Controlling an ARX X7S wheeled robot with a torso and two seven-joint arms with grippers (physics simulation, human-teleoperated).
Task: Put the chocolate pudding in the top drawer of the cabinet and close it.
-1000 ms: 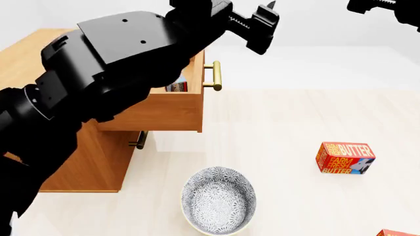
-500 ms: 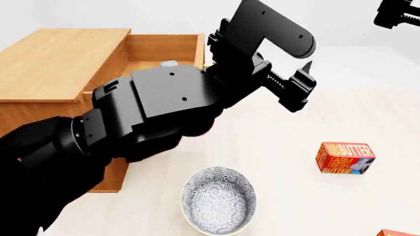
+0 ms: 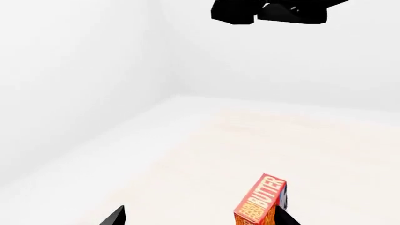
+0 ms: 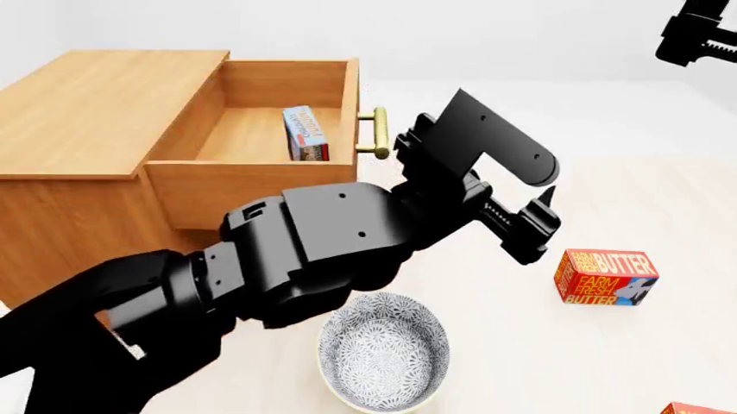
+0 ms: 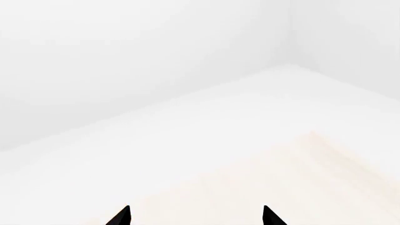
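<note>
Top drawer (image 4: pixel 262 177) stood pulled out, open from above; only the chocolate pudding (image 4: pixel 305 134) stood inside, near its front wall, rest of the drawer floor bare. Left arm (image 4: pixel 334 246) spanned the space in front of the drawer face, hiding part of it. Brass handle (image 4: pixel 377 133) stayed reachable from the right. Bowl (image 4: pixel 384 351) and butter box (image 4: pixel 605 277) sat on the floor, well apart, open floor between.

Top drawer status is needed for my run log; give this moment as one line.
top drawer: open | chocolate pudding: inside, on edge | left gripper: open, empty, beside handle | right gripper: raised, away | step left: close drawer
</note>
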